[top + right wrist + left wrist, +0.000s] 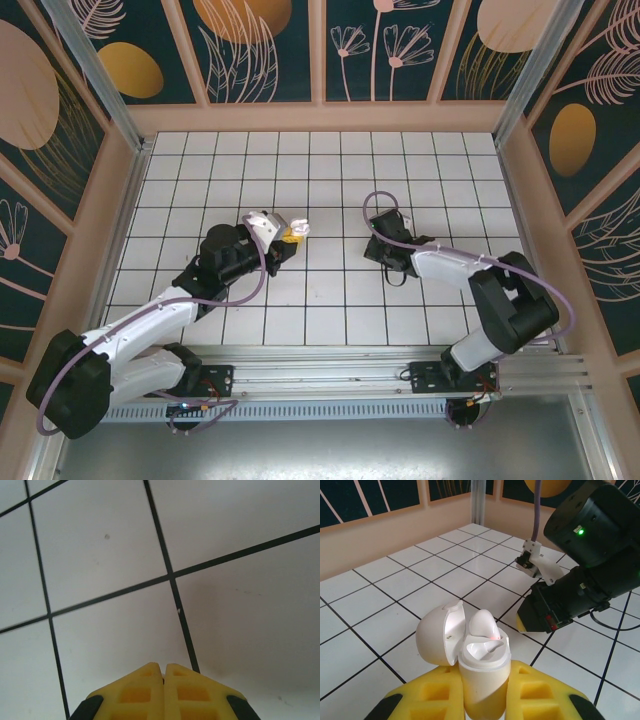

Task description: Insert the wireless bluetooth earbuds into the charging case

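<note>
White charging case (484,672), open, is clamped in the left gripper (485,692) with 1 earbud (483,625) in its well; right gripper (163,672), at 3 o'clock, is closed, empty. Tilting could spill the earbud

Charging case (484,672): smooth white plastic, glossy, catching the light. The earbud (483,624) seated in it shines the same way. The left fingers (536,692) are matt yellow, moulded plastic with shallow pockets. The floor tiles (395,582) gleam slick white between dull dark grout lines. The right arm (600,525) housing is black plastic, faintly sheened. The front rail (330,365) is brushed metal.
</note>
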### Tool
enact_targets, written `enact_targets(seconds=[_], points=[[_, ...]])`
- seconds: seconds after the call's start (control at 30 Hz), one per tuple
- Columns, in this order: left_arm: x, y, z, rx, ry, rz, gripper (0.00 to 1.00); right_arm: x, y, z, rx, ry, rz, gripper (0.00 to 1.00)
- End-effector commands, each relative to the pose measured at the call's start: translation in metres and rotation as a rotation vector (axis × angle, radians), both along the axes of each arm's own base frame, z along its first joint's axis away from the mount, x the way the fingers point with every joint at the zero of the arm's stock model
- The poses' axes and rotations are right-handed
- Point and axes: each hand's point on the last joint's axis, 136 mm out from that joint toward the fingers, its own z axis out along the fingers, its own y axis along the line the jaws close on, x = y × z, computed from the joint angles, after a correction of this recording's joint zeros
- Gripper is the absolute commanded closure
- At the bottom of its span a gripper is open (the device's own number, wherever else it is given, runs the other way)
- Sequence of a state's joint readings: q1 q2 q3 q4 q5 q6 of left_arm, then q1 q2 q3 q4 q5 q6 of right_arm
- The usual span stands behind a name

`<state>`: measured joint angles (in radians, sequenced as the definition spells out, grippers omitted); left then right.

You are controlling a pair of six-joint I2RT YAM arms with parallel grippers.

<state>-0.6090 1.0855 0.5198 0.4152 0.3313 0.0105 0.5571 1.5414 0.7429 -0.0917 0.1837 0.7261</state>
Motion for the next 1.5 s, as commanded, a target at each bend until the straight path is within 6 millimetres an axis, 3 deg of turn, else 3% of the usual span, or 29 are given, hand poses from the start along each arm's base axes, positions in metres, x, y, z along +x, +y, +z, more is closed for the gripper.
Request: enact_targets(seconds=[0.0, 0.33, 0.47, 0.87, 0.97, 1.13, 1.27, 1.47], points=[[0.000, 0.000, 0.002, -0.018, -0.015, 0.000, 1.00, 0.011, -0.002, -0.002, 0.023, -0.041, -0.094, 0.94], [0.000, -0.001, 0.002, -0.015, -0.021, -0.002, 1.00, 0.004, 0.008, -0.006, 0.036, -0.024, -0.086, 0.88], [0.000, -0.001, 0.003, -0.015, -0.024, -0.005, 1.00, 0.002, 0.012, 0.001, 0.058, -0.020, -0.078, 0.85], [-0.001, -0.001, 0.005, -0.017, -0.031, -0.005, 1.00, -0.003, 0.018, 0.028, 0.097, -0.036, -0.026, 0.61], [-0.001, 0.000, 0.005, -0.016, -0.032, -0.005, 1.00, 0.001, 0.011, 0.033, 0.085, -0.036, -0.001, 0.65], [-0.003, 0.000, 0.005, -0.016, -0.030, -0.010, 1.00, 0.011, 0.015, 0.040, 0.135, -0.043, 0.233, 0.72], [-0.003, -0.002, 0.005, -0.022, -0.027, -0.018, 1.00, 0.022, 0.018, 0.027, 0.091, -0.018, 0.425, 0.75], [-0.003, -0.004, 0.007, -0.031, -0.018, -0.024, 1.00, 0.030, 0.032, -0.012, 0.082, 0.099, 0.550, 0.91]])
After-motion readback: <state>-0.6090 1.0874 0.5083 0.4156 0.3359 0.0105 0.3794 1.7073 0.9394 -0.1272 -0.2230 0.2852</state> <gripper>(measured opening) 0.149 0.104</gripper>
